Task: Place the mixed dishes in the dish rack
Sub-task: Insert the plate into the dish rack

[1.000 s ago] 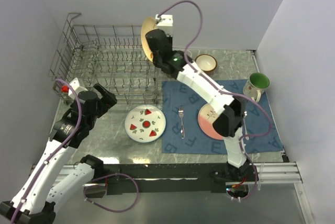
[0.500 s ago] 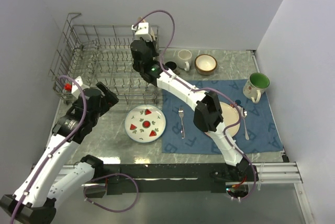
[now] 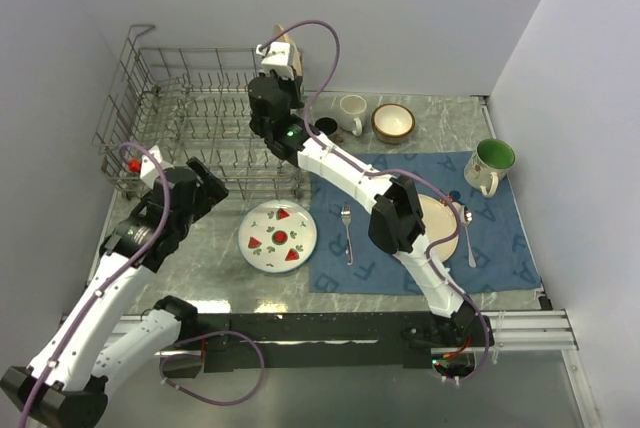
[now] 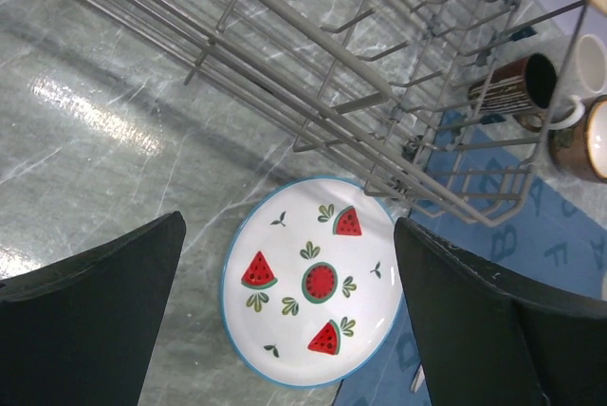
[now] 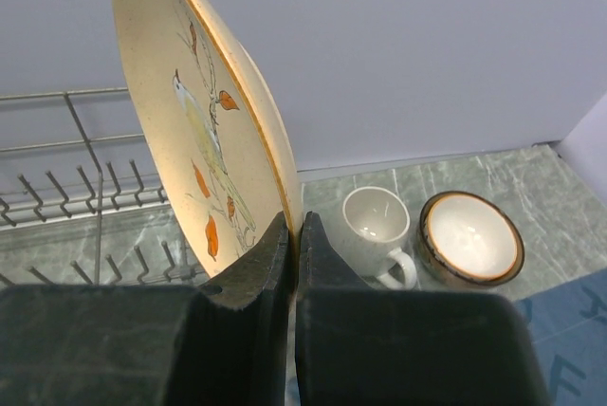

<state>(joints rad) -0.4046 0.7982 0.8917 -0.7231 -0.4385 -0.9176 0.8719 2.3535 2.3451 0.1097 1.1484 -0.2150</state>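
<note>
The dish rack stands at the far left, a grey wire basket with upright tines. My right gripper is shut on the rim of a tan floral plate and holds it upright on edge over the rack's right end; the jaws pinch its lower rim. My left gripper is open and empty, just in front of the rack. It hovers to the left of a white watermelon plate, which lies on the table. A metal fork lies on the placemat.
The blue lettered placemat holds a cream plate, a spoon and a green-lined mug. A white mug, a dark mug and a brown-rimmed bowl stand behind it. Walls close in left, right and back.
My right gripper has moved slightly left, still holding the tan plate over the rack's right end. My left gripper has barely moved.
</note>
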